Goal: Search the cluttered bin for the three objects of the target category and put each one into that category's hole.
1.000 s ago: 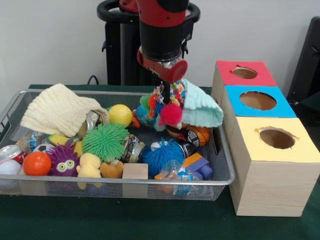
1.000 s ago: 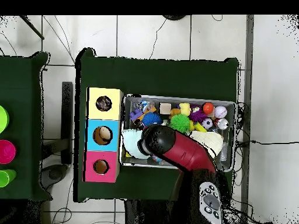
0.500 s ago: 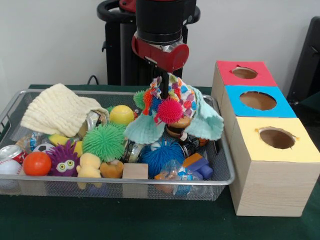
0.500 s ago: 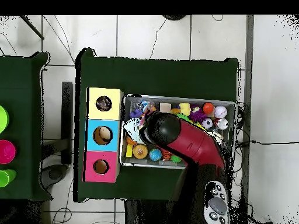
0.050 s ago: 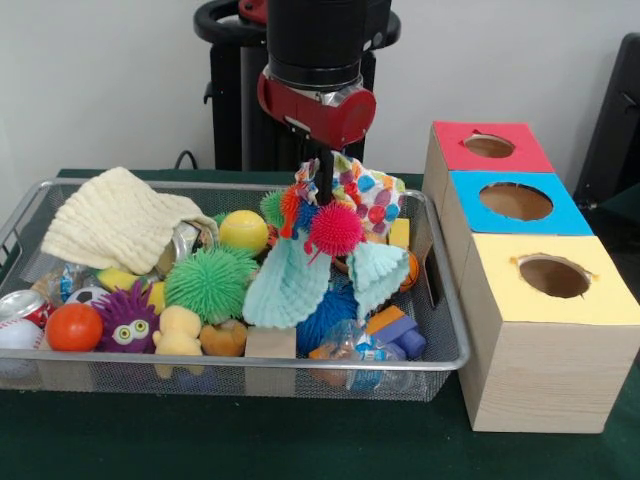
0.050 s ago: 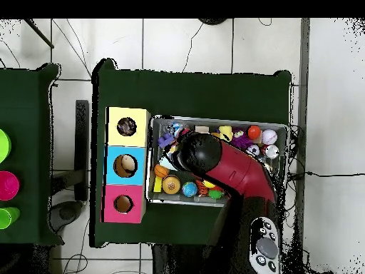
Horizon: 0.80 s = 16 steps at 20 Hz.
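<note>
While the gripper (image 5: 322,185) pinches the cloth (image 5: 300,275) by its bunched top, the fabric hangs limp above the bin (image 5: 445,330), a pink spiky ball (image 5: 335,229) seemingly clinging to it. Light and floppy, it probably drapes and snags; gripping the gathered folds looks safest.

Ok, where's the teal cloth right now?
Front view: the teal cloth hangs from the gripper above the bin's middle, right of the green spiky ball.
</note>
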Each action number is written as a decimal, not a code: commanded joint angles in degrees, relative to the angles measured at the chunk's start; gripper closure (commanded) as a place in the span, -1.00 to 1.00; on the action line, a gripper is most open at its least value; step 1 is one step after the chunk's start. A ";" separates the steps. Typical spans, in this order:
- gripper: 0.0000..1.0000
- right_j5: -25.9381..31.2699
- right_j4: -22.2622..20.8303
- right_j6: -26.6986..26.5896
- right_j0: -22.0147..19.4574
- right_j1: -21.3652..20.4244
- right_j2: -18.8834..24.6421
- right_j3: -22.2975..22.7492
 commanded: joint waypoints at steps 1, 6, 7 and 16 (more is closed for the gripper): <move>1.00 -4.52 -1.16 6.87 -0.69 3.96 3.26 -0.67; 1.00 -5.23 -2.75 3.94 -3.47 5.63 2.57 -1.03; 1.00 -5.91 -3.19 3.05 -4.37 5.75 2.60 -0.56; 1.00 -7.10 -8.59 -0.99 -9.13 5.00 1.53 0.98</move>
